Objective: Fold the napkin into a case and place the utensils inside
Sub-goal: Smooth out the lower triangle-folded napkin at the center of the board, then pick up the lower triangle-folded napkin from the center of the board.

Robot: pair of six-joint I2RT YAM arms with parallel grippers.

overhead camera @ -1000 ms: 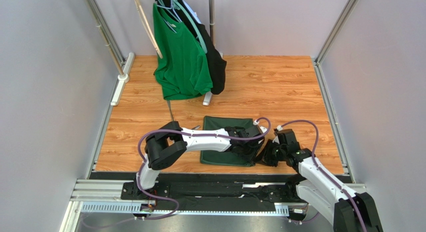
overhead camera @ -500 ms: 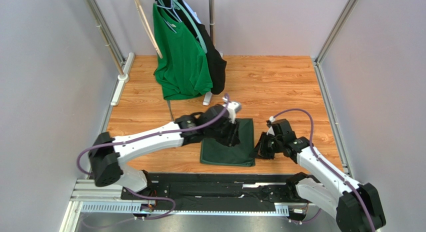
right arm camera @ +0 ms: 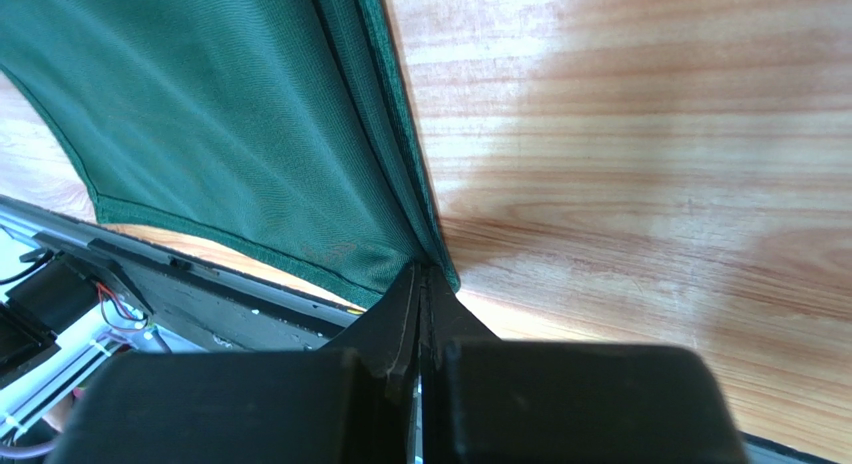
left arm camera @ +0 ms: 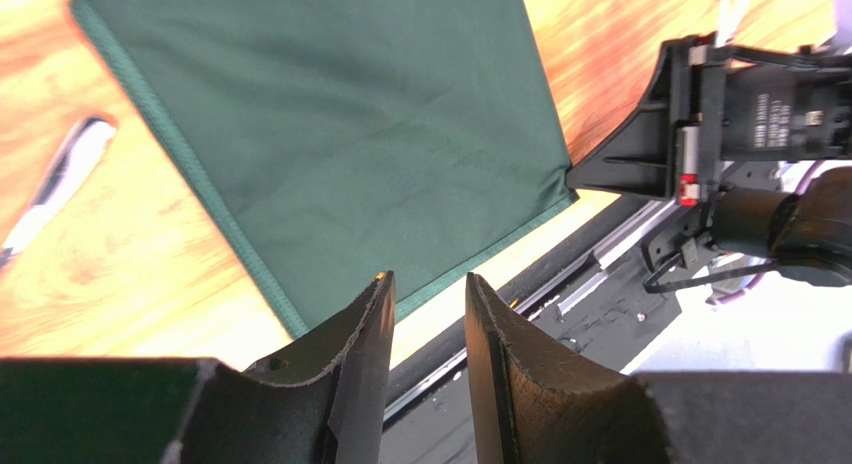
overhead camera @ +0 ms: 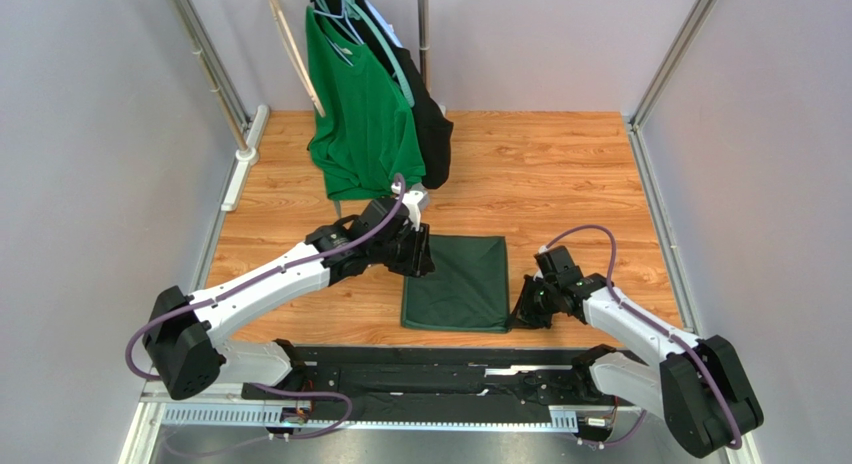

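The dark green napkin [overhead camera: 455, 284] lies folded flat on the wooden table [overhead camera: 560, 174], close to its near edge; the right gripper [right arm camera: 422, 276] is clamped tight on the napkin's near right corner, with the cloth's layers gathered between its fingertips; the left gripper [left arm camera: 428, 284] hovers by the napkin's far left corner, jaws parted with nothing between them; a silver utensil [left arm camera: 55, 189] lies on the wood just beside the napkin's left edge.

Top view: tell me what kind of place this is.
Probably a robot test cell, not a home: a wooden table boxed in by plain grey walls, two arms bolted to a metal rail, with a shirt rack and a napkin as props.
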